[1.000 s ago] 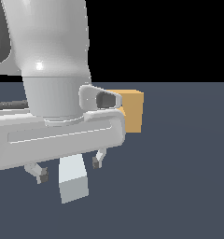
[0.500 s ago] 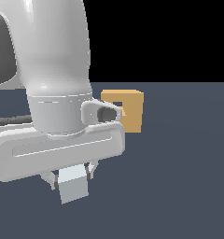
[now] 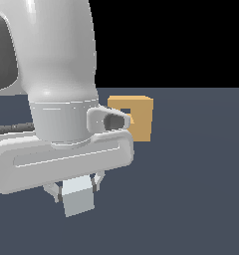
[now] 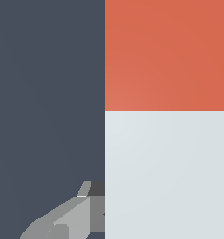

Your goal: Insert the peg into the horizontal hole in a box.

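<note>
Exterior view: hand (image 3: pixel 76 188) clamps the peg (image 3: pixel 78 198) between its fingers, near the box (image 3: pixel 140 119).

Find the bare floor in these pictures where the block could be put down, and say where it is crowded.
Bare floor lies to the exterior view's right of the box and in front of it. It is crowded around the gripper, where the peg sits between the fingers. The arm hides the ground behind it.
</note>
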Controlling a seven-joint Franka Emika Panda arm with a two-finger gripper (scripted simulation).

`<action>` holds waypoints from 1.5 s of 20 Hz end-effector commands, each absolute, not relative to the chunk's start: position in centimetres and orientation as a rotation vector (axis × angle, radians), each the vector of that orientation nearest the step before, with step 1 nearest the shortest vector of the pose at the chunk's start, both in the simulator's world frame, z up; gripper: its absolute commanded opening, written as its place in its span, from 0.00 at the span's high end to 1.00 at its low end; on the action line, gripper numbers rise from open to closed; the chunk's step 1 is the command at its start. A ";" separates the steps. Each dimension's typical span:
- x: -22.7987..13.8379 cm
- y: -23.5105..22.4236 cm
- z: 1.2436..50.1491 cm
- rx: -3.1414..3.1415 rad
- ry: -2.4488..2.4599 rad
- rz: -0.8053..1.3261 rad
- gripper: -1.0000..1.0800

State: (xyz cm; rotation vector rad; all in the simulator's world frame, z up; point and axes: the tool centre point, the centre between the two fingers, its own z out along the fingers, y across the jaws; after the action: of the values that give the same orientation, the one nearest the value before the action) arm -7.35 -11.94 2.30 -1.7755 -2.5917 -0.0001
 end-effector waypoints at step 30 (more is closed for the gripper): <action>1.6 -1.1 9.1 -2.175 -2.267 -0.001 1.00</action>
State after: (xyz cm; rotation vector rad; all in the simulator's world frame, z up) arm 1.05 -1.48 8.65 -2.1547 -2.2834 0.0017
